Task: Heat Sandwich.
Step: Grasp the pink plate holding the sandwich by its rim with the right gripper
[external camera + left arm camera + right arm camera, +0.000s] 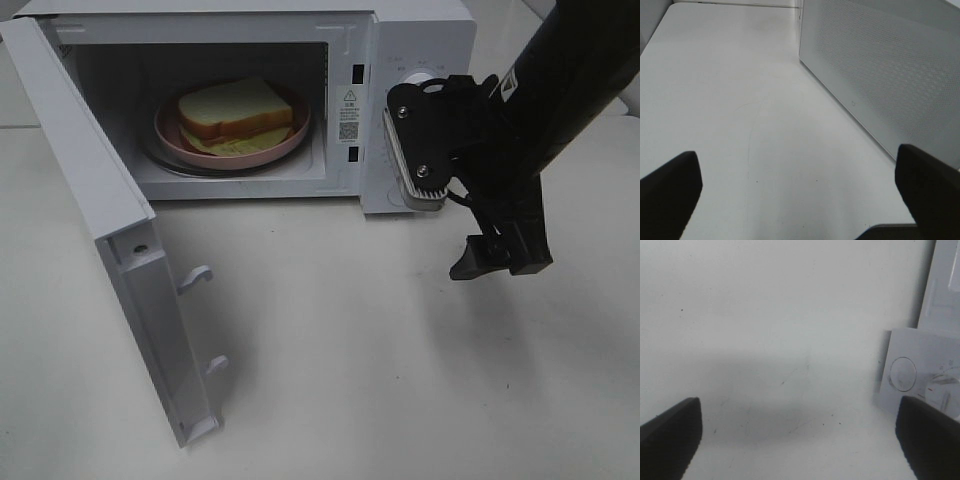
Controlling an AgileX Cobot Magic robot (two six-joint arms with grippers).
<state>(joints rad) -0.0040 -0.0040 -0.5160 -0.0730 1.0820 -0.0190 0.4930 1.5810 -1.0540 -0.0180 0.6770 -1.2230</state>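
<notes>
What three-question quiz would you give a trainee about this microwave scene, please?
1. True or false: the microwave door is shut.
2. The sandwich lies on: A the bare table; B a pink plate inside the microwave; C the microwave's roof.
3. Fill in: the right gripper has its jaws ____, with nothing between them.
Key: 1 false; 2 B; 3 open.
</notes>
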